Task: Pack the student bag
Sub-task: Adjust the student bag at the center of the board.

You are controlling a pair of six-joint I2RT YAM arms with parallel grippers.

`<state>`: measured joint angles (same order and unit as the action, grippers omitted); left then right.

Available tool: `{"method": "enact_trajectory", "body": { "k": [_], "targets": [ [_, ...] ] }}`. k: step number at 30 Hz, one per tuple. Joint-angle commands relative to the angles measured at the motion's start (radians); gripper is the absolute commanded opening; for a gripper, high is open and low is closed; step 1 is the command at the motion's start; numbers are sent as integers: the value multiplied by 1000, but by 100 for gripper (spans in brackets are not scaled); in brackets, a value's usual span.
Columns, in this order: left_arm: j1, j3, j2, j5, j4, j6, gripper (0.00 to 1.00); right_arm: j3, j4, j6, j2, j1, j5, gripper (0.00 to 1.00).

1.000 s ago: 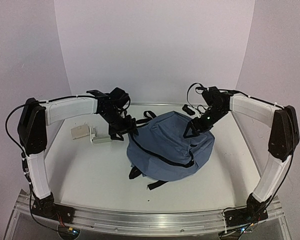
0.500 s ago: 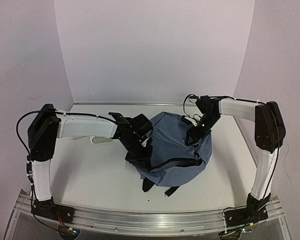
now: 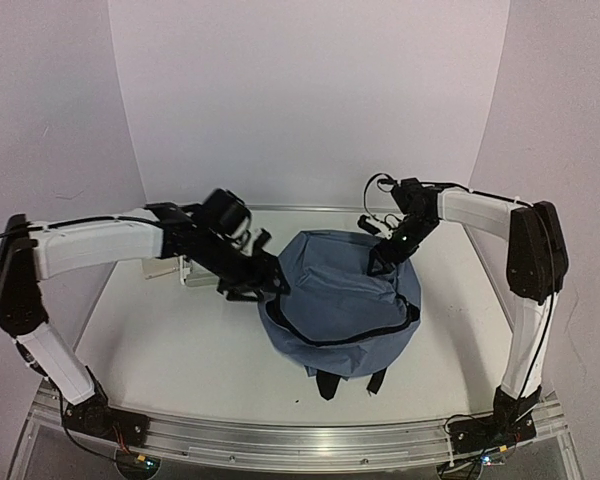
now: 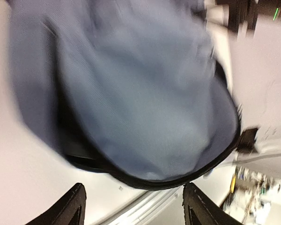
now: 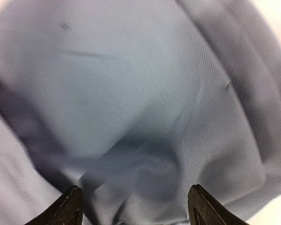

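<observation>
no readable text, labels or numbers anywhere tbh, bag (image 3: 345, 295) fabric shows no print I can make out, pale box (image 3: 192, 272) way too small to read

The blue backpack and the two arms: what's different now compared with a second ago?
The student bag has been turned and bunched rounder; its straps, earlier at its near-left, now poke out at its near edge. The left gripper reached to the bag's left edge, then drew back leftward, open. The right gripper stayed at the bag's far-right side, open.
</observation>
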<state>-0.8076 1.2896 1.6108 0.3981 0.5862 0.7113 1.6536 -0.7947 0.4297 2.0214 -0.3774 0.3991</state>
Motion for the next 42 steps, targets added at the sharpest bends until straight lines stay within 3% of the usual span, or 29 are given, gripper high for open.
{"method": "enact_trajectory", "body": {
  "k": [1, 5, 14, 17, 21, 28, 31, 36, 42],
  "targets": [
    [193, -56, -117, -75, -65, 20, 76, 114, -36, -17, -106, 3, 188, 76],
    [265, -10, -36, -36, -61, 8, 76, 101, 0, -53, -124, -18, 249, 75],
    [275, 128, 249, 148, -92, -27, 66, 100, 22, -79, -86, -95, 218, 75],
    [262, 146, 268, 211, -132, -20, 67, 56, 13, -71, -104, -95, 176, 75],
    [240, 172, 281, 193, -87, -42, 70, -29, 4, -31, -162, -91, 162, 76],
    [210, 277, 380, 205, -49, -90, 56, -77, -4, -46, -156, -90, 174, 76],
    [167, 370, 457, 185, 30, -140, 55, -95, -4, -43, -141, -92, 136, 76],
    [83, 452, 545, 155, 127, -205, 34, -130, -2, -22, -120, -81, 36, 76],
    [66, 416, 529, 85, 156, -219, 20, -162, -6, -19, -115, -61, 27, 75]
  ]
}}
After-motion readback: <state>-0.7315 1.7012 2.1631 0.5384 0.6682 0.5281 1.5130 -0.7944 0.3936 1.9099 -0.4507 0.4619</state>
